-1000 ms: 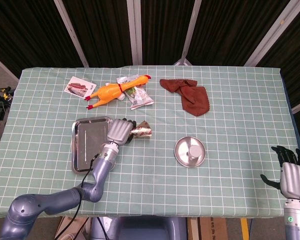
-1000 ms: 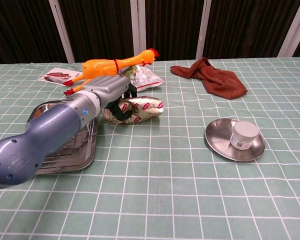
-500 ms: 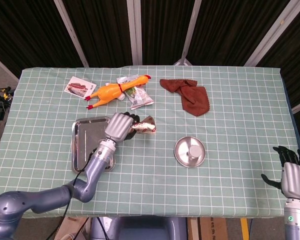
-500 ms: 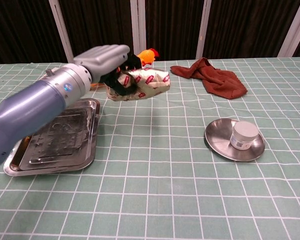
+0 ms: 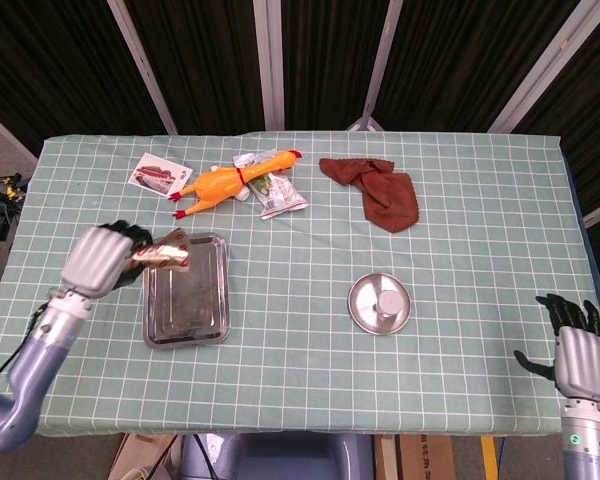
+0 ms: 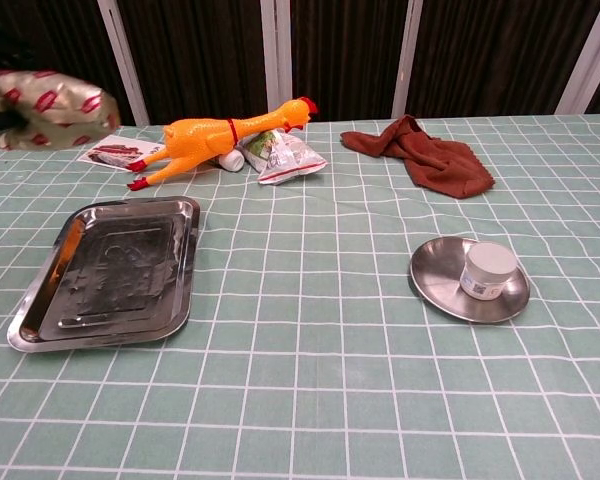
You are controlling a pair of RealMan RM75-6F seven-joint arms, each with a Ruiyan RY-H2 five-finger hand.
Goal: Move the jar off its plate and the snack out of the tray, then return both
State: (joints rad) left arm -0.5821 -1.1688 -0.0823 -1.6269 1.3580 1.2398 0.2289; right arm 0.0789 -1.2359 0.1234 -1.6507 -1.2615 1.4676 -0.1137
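My left hand [image 5: 102,262] holds the shiny snack packet [image 5: 162,250] in the air above the left rim of the steel tray [image 5: 186,302]. In the chest view only the snack packet [image 6: 48,106] shows, at the top left edge, with the steel tray [image 6: 110,272] bare below it. The white jar [image 5: 389,302] stands on its round metal plate [image 5: 362,303]; the chest view shows the white jar [image 6: 488,269] on the plate [image 6: 437,283] too. My right hand [image 5: 580,350] hangs open over the table's near right corner, far from the jar.
A rubber chicken [image 5: 230,180], a green snack bag [image 5: 275,192] and a printed card [image 5: 158,174] lie at the back left. A brown cloth [image 5: 380,192] lies at the back centre.
My left hand has swung left and up with the snack packet, from right of the tray to above its left edge. The right hand has barely moved.
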